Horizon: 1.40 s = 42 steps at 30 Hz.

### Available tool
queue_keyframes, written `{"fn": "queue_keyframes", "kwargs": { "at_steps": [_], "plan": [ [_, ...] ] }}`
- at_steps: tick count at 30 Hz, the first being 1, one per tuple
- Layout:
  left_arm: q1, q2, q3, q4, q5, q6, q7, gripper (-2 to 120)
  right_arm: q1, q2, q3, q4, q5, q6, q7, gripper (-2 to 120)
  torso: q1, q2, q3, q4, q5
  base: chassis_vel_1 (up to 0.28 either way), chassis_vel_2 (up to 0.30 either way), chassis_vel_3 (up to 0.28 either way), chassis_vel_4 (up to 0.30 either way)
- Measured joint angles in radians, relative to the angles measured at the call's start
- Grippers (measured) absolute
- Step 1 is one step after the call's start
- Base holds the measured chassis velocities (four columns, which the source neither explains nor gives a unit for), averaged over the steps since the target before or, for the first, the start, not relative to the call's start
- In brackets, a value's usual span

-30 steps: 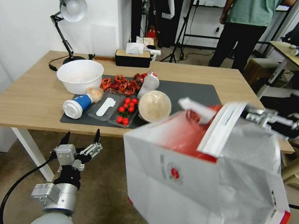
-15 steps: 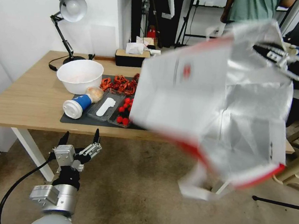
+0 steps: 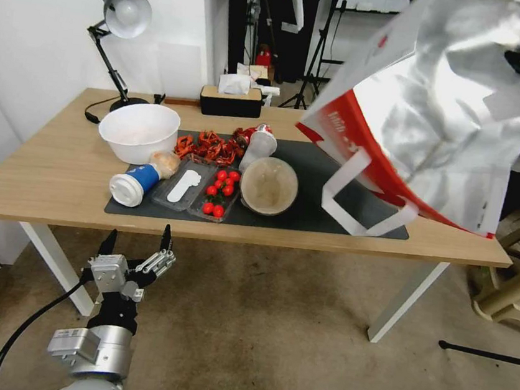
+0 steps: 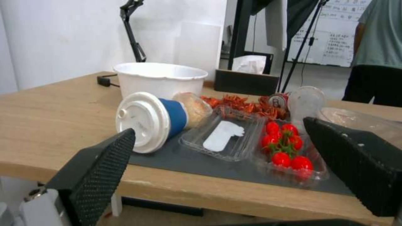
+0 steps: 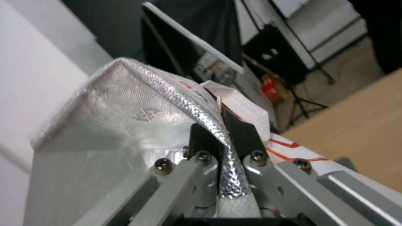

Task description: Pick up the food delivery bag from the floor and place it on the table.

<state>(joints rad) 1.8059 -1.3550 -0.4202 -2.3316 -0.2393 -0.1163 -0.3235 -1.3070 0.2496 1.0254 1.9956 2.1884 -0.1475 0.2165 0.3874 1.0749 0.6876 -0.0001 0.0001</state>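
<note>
Above the far right corner of the bench [image 3: 37, 176], the food delivery bag [image 3: 445, 109] hangs clear of the floor [image 3: 255, 345], tipped over so its red-edged end hangs down toward the dark grey mat [image 3: 338, 166]; its long axis slants from that end up and away to the open mouth at the top of the head view; one white loop handle [image 3: 347, 195] dangles off the red-edged end, just over the mat's right end. The right end effector [image 5: 222, 138] is clenched on the bag's foil-lined rim, a fold of silver lining pinched between its two black pads.

Judging by how the walls crumple and the whole thing swings aslant from one pinch, the bag is light and soft, probably empty or nearly so; foil and paper look thin, liable to tear or slide out of the pads if jerked. A hold on both handles together, or on the doubled rim, would likely carry it more squarely than this corner grip.

Below the bench's near edge, the left end effector [image 3: 134, 253] waits with its fingers spread apart, holding nothing.
</note>
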Motion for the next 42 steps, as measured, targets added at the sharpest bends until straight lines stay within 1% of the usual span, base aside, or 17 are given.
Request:
{"fn": "queue_keyframes", "kwargs": {
  "at_steps": [1,4,12,14,15,16,18,19,22,23,26,27,31,39,41,42],
  "plan": [
    [0.000,0.000,0.000,0.000,0.000,0.000,0.000,100,0.000,0.000,0.000,0.000,0.000,0.000,0.000,0,0.000,0.000,0.000,0.0000,0.0000,0.000,0.000,0.000,0.000],
    [0.005,-0.005,0.001,-0.001,0.008,-0.004,0.000,100,0.003,0.021,-0.030,-0.029,-0.016,-0.036,0.062,0,0.000,0.000,0.000,0.0000,0.0000,0.000,0.000,0.000,0.000],
    [0.008,-0.013,0.004,-0.002,0.017,-0.005,0.001,100,0.036,0.044,-0.090,-0.054,-0.047,-0.066,0.075,0,0.000,0.000,0.000,0.0000,-0.0001,0.000,0.000,0.000,0.000],
    [0.009,-0.016,0.005,-0.002,0.019,-0.005,0.001,100,0.081,0.057,-0.138,-0.067,-0.061,-0.075,0.075,0,0.000,0.000,0.000,0.0000,-0.0001,0.000,0.000,0.000,0.000],
    [0.010,-0.018,0.005,-0.002,0.021,-0.005,0.001,100,0.121,0.066,-0.182,-0.077,-0.070,-0.083,0.075,0,0.000,0.000,0.000,0.0001,-0.0001,0.000,0.000,0.000,0.000],
    [0.010,-0.018,0.005,-0.002,0.021,-0.005,0.001,100,0.121,0.066,-0.182,-0.077,-0.070,-0.083,0.075,0,0.000,0.000,0.000,0.0001,-0.0001,0.000,0.000,0.000,0.000],
    [0.009,-0.024,0.006,0.001,0.025,-0.005,0.002,100,0.217,0.084,-0.291,-0.103,-0.095,-0.097,0.073,0,0.000,0.000,0.000,0.0001,-0.0001,0.000,0.000,0.000,0.000],
    [0.009,-0.024,0.006,0.001,0.025,-0.005,0.002,100,0.217,0.084,-0.291,-0.103,-0.095,-0.097,0.073,0,0.000,0.000,0.000,0.0001,-0.0001,0.000,0.000,0.000,0.000],
    [0.008,-0.030,0.006,0.006,0.027,-0.005,0.002,100,0.327,0.111,-0.418,-0.143,-0.117,-0.112,0.065,0,0.000,0.000,0.000,0.0001,-0.0002,0.000,0.000,0.000,0.000],
    [0.008,-0.030,0.006,0.006,0.027,-0.005,0.002,100,0.327,0.111,-0.418,-0.143,-0.117,-0.112,0.065,0,0.000,0.000,0.000,0.0001,-0.0002,0.000,0.000,0.000,0.000],
    [0.008,-0.035,0.006,0.012,0.030,-0.005,0.002,100,0.403,0.132,-0.491,-0.168,-0.130,-0.121,0.057,0,0.000,0.000,0.000,0.0000,-0.0001,0.000,0.000,0.000,0.000],
    [0.008,-0.035,0.006,0.012,0.030,-0.005,0.002,100,0.403,0.132,-0.491,-0.168,-0.130,-0.121,0.057,0,0.000,0.000,0.000,0.0000,-0.0001,0.000,0.000,0.000,0.000],
    [0.006,-0.042,0.009,0.021,0.035,-0.003,0.002,100,0.481,0.156,-0.552,-0.190,-0.143,-0.128,0.054,0,0.000,0.000,0.000,0.0001,-0.0002,0.000,0.000,0.000,0.000],
    [0.006,-0.046,0.013,0.025,0.041,-0.003,0.002,100,0.509,0.156,-0.571,-0.212,-0.170,-0.134,0.052,0,0.000,0.000,0.000,0.0000,-0.0002,0.000,0.000,0.000,0.000],
    [0.006,-0.046,0.013,0.026,0.042,-0.003,0.002,100,0.509,0.154,-0.571,-0.215,-0.177,-0.134,0.048,2,0.000,0.000,0.000,0.0000,-0.0001,0.000,0.000,0.000,0.000],
    [0.007,-0.047,0.014,0.026,0.042,-0.003,0.003,100,0.509,0.153,-0.572,-0.218,-0.186,-0.131,0.041,7,0.000,0.000,0.000,0.0000,-0.0001,0.000,0.000,0.000,0.000]
  ]
}}
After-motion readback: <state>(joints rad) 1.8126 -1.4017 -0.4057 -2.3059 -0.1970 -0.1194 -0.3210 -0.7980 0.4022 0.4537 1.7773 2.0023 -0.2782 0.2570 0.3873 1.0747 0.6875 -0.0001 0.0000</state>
